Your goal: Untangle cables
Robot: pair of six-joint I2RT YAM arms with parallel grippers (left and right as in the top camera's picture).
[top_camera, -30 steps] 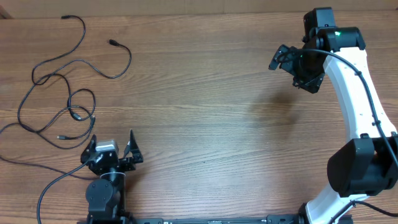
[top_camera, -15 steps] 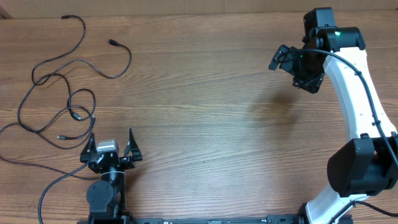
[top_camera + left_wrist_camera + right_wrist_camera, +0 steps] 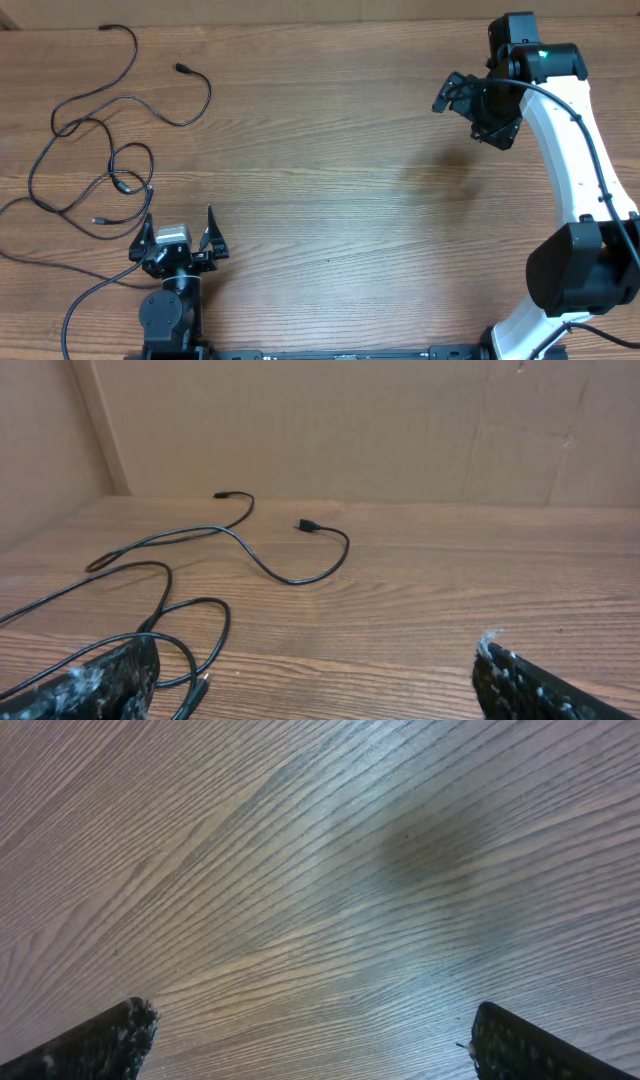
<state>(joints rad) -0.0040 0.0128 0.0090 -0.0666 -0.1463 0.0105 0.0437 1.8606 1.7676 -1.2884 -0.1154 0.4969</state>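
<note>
We see a wooden table (image 3: pixel 330 200) filling the overhead view, with a cardboard wall (image 3: pixel 330 430) at its far edge in the left wrist view. The white right arm (image 3: pixel 570 150) reaches up the right side, and the left arm (image 3: pixel 168 310) sits low at the near edge, left of centre. The cables (image 3: pixel 90 110) lie on the table's far left part in loose, overlapping loops, just beyond the left arm and well apart from the right one; we also see them from the left wrist (image 3: pixel 250 555), crossing each other on the wood. The left gripper (image 3: pixel 180 218) points toward them with its jaws spread wide and nothing between them, and it touches no cord. The right gripper (image 3: pixel 472 115) hangs over bare wood near the far right, likewise released and empty, as its own camera (image 3: pixel 310 1045) shows. Small plugs end the cords: one (image 3: pixel 183 69) beside the upper loop, another (image 3: pixel 104 29) near the far edge.
</note>
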